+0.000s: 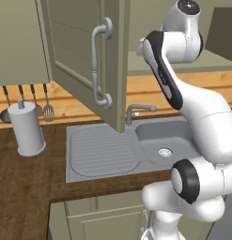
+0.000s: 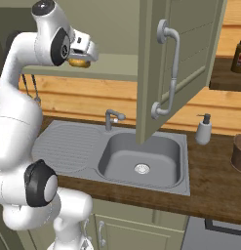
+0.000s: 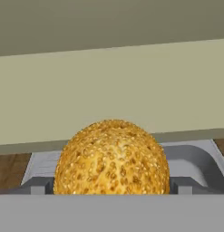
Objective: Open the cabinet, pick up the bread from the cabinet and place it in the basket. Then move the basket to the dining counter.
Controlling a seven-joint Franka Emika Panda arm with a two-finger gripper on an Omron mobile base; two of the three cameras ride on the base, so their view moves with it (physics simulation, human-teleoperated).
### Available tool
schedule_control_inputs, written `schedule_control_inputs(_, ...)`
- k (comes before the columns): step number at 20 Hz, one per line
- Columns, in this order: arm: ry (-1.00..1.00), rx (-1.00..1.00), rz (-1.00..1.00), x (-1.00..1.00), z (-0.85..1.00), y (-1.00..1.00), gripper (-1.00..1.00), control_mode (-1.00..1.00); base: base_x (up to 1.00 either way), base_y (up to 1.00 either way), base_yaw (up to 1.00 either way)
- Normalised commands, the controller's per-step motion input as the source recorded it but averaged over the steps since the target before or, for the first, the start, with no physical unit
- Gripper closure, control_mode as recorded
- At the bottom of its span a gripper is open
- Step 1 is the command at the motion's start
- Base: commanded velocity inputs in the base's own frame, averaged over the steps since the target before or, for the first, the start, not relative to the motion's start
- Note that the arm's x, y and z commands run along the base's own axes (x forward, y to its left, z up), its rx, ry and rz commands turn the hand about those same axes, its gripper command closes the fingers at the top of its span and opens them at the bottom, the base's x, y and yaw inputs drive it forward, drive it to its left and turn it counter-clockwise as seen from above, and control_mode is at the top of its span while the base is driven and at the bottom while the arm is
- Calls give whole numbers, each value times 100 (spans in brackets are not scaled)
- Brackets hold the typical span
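Bread status, view by view.

Left base: cabinet (image 1: 84,61) door is hanging open over the sink (image 1: 136,145), curved handle (image 1: 99,65) facing me. Arm is reaching up toward the cabinet shelf; I'm not seeing the fingers from here. Grey canister (image 1: 27,129) is sitting on the wood top at left, utensils hanging behind it.

Right base: gripper (image 2: 81,57) is sitting up at shelf height, just in front of the cabinet's lower edge, with the bread (image 2: 79,62) showing golden under the hand. Basket (image 2: 238,154) is peeking in at the right edge on the wood top, well apart from the hand, past the soap dispenser (image 2: 204,129).

Hand: bread is filling the gap between both fingertips (image 3: 36,186), which are pressing on its sides at its widest girth. So I'm reading the fingers as pinching the bun, sink below it, shelf edge behind.

Handling call: bun is looking light and soft, with a seeded crust giving decent friction. I'm judging a mid-girth pinch right, with modest squeeze; more would be denting it. Round shape could be rolling out if the hand tilts hard, so I'm keeping the carry to the basket level and slow.
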Motion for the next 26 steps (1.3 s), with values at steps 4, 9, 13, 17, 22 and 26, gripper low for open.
schedule_control_inputs(4, 2, -1, 0, -100, -52, 3, 100, -100, 0, 0, 0)
schedule_control_inputs(9, -5, -3, 0, -100, -100, 1, 100, -100, 0, 0, 0)
schedule_control_inputs(13, -3, -1, 0, -97, -100, -4, 100, -100, 0, 0, 0)
schedule_control_inputs(17, -1, 0, 0, -100, -91, -5, 100, -100, 0, 0, 0)
schedule_control_inputs(22, -22, 0, 0, -100, -15, -3, 100, -100, 0, 0, 0)
schedule_control_inputs(26, -39, 0, 0, -96, 5, 0, 100, -100, 0, 0, 0)
